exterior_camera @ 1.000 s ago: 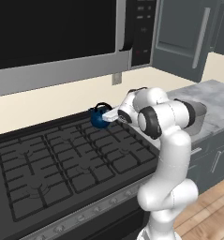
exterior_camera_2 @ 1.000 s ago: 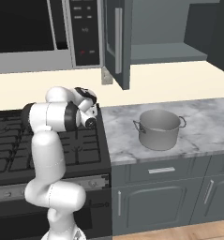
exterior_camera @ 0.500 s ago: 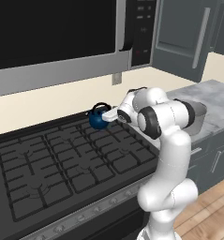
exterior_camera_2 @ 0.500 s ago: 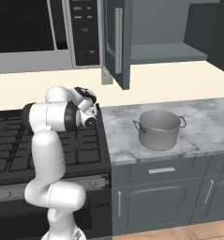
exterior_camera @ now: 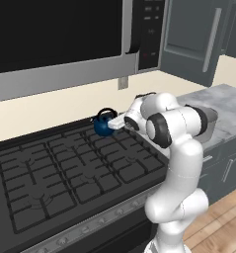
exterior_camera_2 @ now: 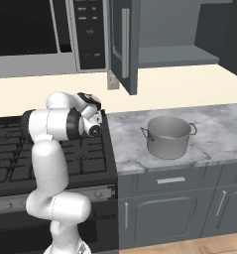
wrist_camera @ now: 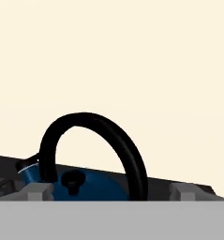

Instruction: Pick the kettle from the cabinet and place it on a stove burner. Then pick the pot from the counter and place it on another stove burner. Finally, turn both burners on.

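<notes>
The dark-blue kettle [exterior_camera: 104, 125] stands on the back right stove burner [exterior_camera: 118, 140], close to the wall. My gripper [exterior_camera: 116, 123] is level with its right side, open. In the hand view the black arched handle [wrist_camera: 93, 149] rises between my two spread fingertips [wrist_camera: 39, 190] without touching either, and the blue body [wrist_camera: 97, 188] sits low between them. The grey pot [exterior_camera_2: 167, 137] rests on the marble counter [exterior_camera_2: 209, 129] right of the stove. Above it, the cabinet [exterior_camera_2: 175, 53] has its door [exterior_camera_2: 124, 43] swung open.
A silver-black microwave [exterior_camera: 65, 39] hangs over the black cooktop [exterior_camera: 65, 168]. The silver knob strip [exterior_camera: 85, 230] runs along the stove's front. My arm's elbow [exterior_camera: 176, 128] stands over the stove, left of the pot [exterior_camera: 208, 120]. Dark grey drawers [exterior_camera_2: 169, 181] sit under the counter.
My jaws have gone from shut on the kettle's handle to wide apart. The kettle stays on the back right burner. The arm has hardly moved.
</notes>
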